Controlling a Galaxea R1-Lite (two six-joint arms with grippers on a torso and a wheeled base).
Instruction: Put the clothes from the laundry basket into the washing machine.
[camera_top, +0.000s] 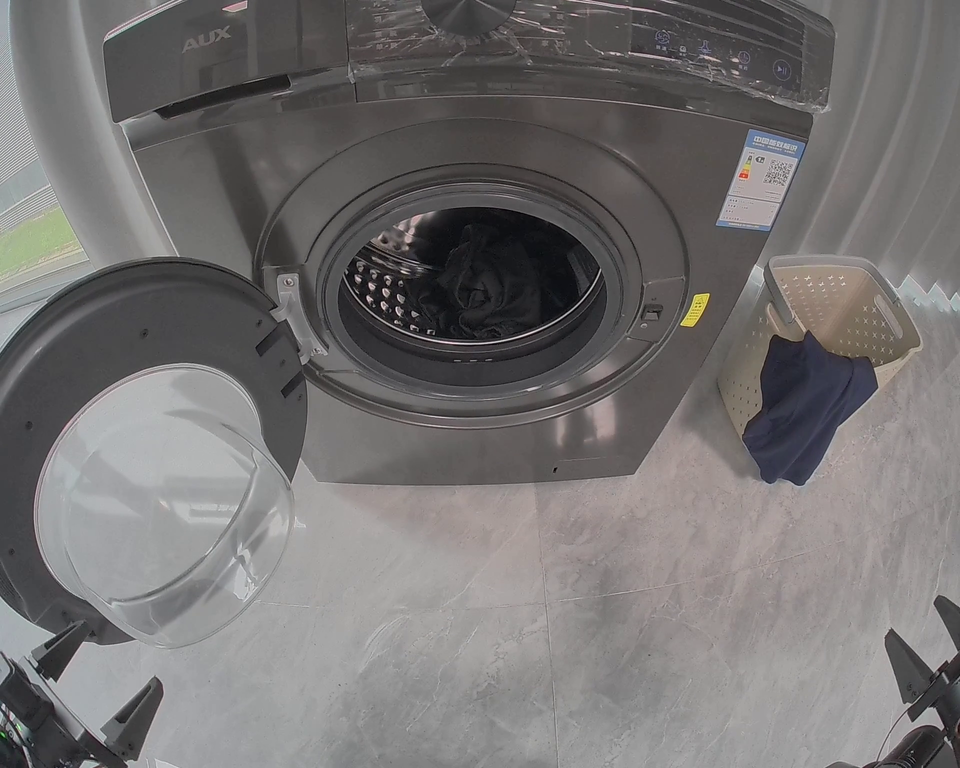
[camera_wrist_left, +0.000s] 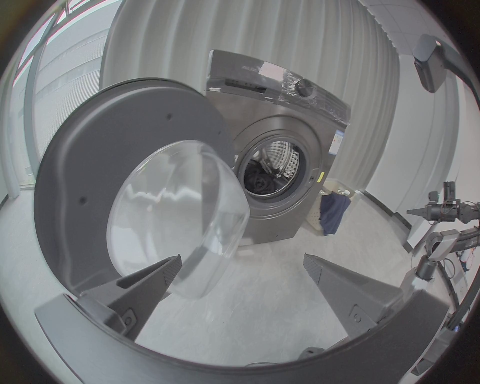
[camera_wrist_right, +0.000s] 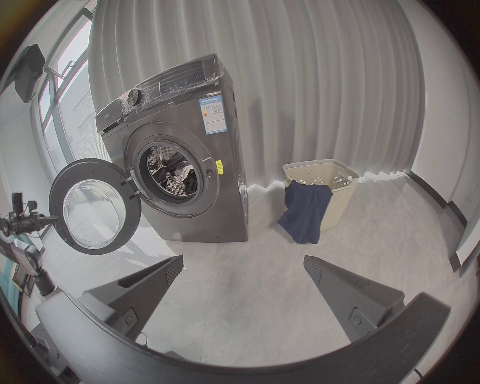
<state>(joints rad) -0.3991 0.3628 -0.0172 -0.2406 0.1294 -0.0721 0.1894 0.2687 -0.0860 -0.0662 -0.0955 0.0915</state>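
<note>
You've got left fingers (camera_wrist_left: 145, 287) and right fingers (camera_wrist_right: 350, 295) both spread and empty, the navy garment (camera_top: 800, 400) draped over the laundry basket (camera_top: 840, 300) rim well ahead of the right fingers, handy to grab, I'd say, and the washing machine (camera_top: 450, 450) door (camera_top: 150, 320) wide open for loading.

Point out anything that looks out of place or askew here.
The navy garment is draped over the rim of the laundry basket, hanging down its outer wall towards the floor instead of lying inside. The top of the washing machine is wrapped in crinkled plastic film. Nothing else stands out.
</note>
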